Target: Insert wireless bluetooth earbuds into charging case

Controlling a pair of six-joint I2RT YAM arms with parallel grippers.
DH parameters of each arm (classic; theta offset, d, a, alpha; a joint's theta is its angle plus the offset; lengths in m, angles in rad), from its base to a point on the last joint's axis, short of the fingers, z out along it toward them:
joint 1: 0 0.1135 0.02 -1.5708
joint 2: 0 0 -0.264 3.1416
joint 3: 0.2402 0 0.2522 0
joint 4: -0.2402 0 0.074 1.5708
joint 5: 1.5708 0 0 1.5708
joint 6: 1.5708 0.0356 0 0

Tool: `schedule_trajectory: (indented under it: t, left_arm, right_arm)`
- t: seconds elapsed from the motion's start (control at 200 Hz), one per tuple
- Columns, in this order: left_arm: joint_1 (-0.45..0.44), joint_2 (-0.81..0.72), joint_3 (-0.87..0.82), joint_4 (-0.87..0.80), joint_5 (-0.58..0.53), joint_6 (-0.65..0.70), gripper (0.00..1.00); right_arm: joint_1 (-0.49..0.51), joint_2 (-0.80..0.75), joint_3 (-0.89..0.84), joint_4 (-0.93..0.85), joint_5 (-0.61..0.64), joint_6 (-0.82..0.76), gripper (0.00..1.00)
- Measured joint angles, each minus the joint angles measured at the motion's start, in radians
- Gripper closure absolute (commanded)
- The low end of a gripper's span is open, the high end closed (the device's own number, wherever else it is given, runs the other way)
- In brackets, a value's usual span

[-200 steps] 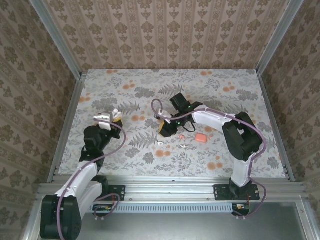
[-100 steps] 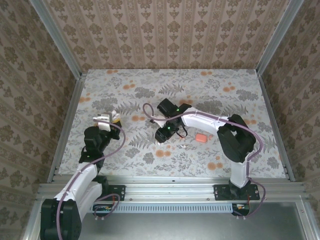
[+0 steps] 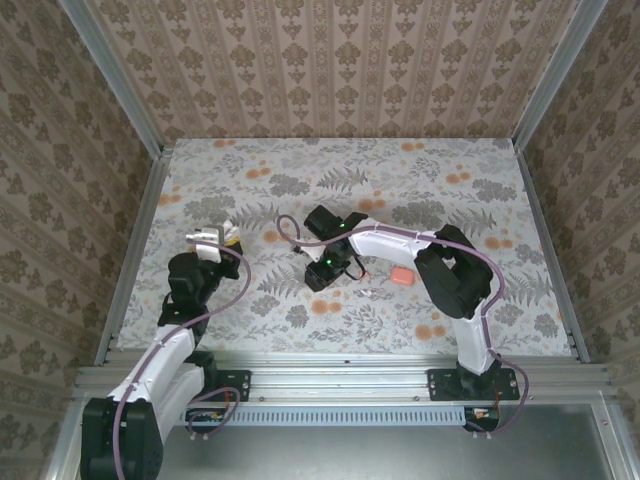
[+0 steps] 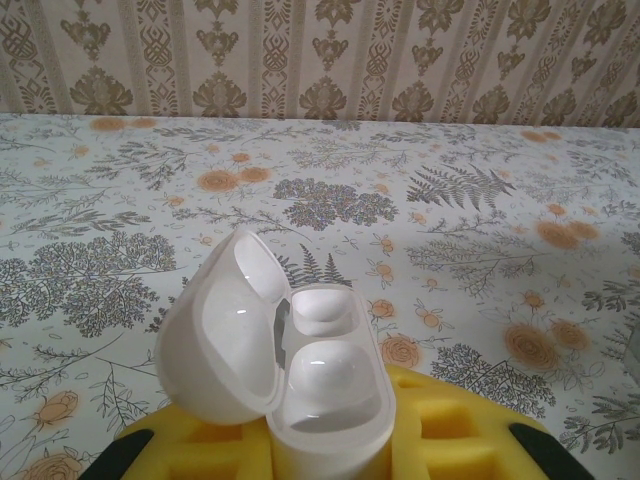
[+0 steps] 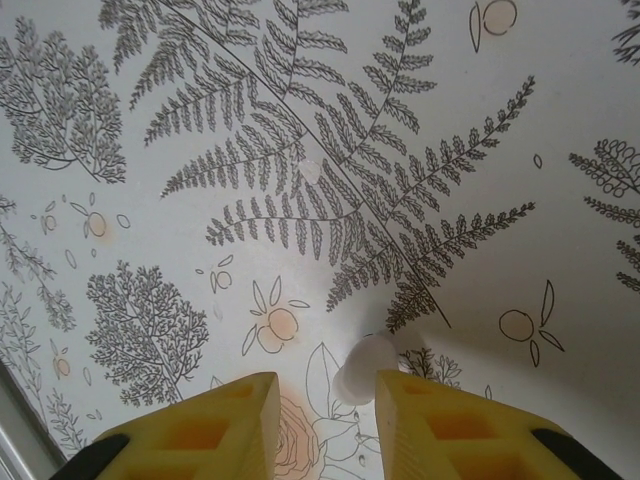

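Showing the right pincer [image 5: 325,392] low over the surface [image 5: 300,150], partly open and holding nothing: you find a white earbud [image 5: 365,367] just ahead of its gap, off-centre against one fingertip. The left pincer [image 4: 322,450], well apart, clamps the open charging case [image 4: 325,385].

left arm [image 3: 160,355] and right arm [image 3: 400,240]: white tubular links between bulky black joint housings, each on a black base plate [image 3: 492,384] bolted to the aluminium rail [image 3: 340,372]. a mauve cable [image 3: 241,270] runs up from the rail along each arm in loose loops. a green indicator light [image 3: 331,264] glows on the right arm's black wrist, its end farthest from the rail. left gripper's fingers [image 4: 455,440] and right gripper's fingers [image 5: 205,430]: yellow blocks with square moulded recesses, black at the outer corners.
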Motion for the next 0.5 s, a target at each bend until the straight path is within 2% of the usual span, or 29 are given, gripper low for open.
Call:
schedule_trajectory:
  t: [0.5]
  left_arm:
    - [0.000, -0.011, 0.000, -0.037, -0.003, 0.000, 0.86]
  right_arm:
    - [0.000, 0.036, 0.028, -0.030, 0.007, -0.008, 0.67]
